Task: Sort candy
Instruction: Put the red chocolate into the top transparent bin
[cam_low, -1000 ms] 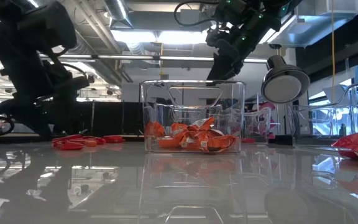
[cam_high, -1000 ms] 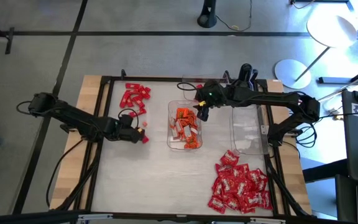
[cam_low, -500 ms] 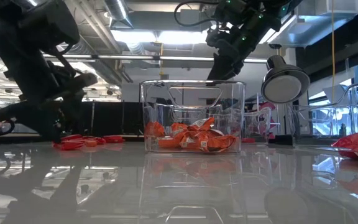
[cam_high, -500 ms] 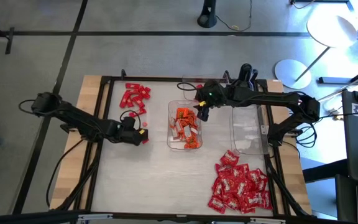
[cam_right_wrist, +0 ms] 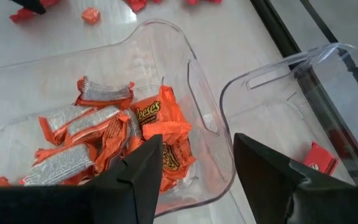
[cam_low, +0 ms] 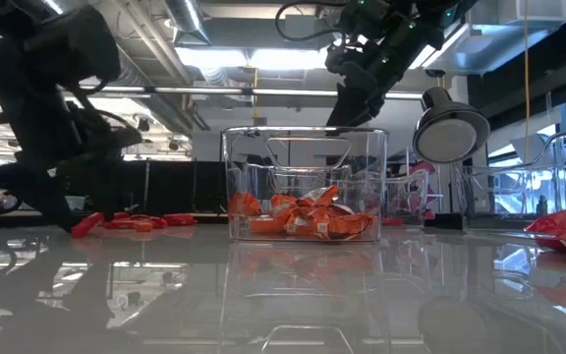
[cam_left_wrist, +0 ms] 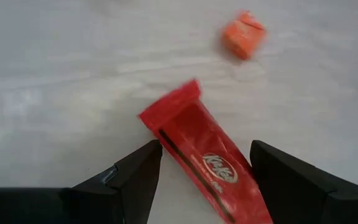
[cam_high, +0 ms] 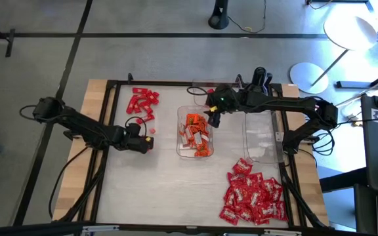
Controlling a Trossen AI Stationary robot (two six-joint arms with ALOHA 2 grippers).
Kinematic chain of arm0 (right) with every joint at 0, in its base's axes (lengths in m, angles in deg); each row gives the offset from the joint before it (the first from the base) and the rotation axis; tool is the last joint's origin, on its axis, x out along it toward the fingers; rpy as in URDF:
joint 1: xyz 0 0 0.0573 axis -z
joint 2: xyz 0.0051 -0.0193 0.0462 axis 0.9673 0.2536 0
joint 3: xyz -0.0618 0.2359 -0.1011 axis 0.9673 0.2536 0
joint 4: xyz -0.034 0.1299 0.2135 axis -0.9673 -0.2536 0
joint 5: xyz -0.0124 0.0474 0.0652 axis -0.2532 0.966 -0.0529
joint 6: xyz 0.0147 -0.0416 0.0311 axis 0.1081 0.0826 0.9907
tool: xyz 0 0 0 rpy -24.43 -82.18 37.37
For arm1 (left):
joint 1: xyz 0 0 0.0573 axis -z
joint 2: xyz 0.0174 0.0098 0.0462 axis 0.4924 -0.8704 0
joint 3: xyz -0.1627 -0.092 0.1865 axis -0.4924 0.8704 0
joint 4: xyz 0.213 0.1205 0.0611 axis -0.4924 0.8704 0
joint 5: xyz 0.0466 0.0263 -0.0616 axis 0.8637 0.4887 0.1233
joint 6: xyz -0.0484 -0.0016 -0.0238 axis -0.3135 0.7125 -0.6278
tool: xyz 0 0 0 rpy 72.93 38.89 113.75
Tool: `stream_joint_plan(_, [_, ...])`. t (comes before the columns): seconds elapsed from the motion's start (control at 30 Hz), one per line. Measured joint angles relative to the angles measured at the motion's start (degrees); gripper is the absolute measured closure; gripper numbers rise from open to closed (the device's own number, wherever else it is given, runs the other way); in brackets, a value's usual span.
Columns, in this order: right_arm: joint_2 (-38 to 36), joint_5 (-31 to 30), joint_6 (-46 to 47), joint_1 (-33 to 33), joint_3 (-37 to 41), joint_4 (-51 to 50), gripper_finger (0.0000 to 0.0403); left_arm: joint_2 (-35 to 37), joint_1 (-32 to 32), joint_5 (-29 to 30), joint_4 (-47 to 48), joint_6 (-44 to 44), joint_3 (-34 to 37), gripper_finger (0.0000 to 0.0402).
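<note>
The left gripper lay low left of the middle tray, fingers wide astride a red candy bar on the table. The right gripper hung over that tray's orange candy, fingers apart and empty.

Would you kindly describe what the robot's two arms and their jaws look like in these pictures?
Both arms are slim, jointed and matte black, with black cables looping beside their links. The left gripper and the right gripper each end in two broad, dark, wedge-shaped jaws with angular faceted faces. A small green light glows on the right arm near its wrist. No printed markings are readable on either arm.
</note>
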Motion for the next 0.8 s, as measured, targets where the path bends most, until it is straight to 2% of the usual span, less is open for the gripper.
stream_joint_plan(0.37, [0.0,0.5,1.0,0.0,0.0,0.5,0.0207,0.0,-2.3,0.5,1.0,7.2,0.0,0.0163])
stream_joint_plan(0.47, [0.0,0.6,1.0,0.0,0.0,0.8,0.0207,-0.1,-3.1,2.0,1.0,12.7,0.4,0.0163])
stream_joint_plan(0.67, [0.0,0.7,1.0,0.0,0.0,0.5,0.0207,0.0,-4.9,3.3,-6.0,30.4,0.1,0.0163])
stream_joint_plan(0.8, [0.0,0.7,1.0,0.0,0.0,0.2,0.0207,1.4,-5.8,2.2,-3.7,30.7,-1.9,0.0163])
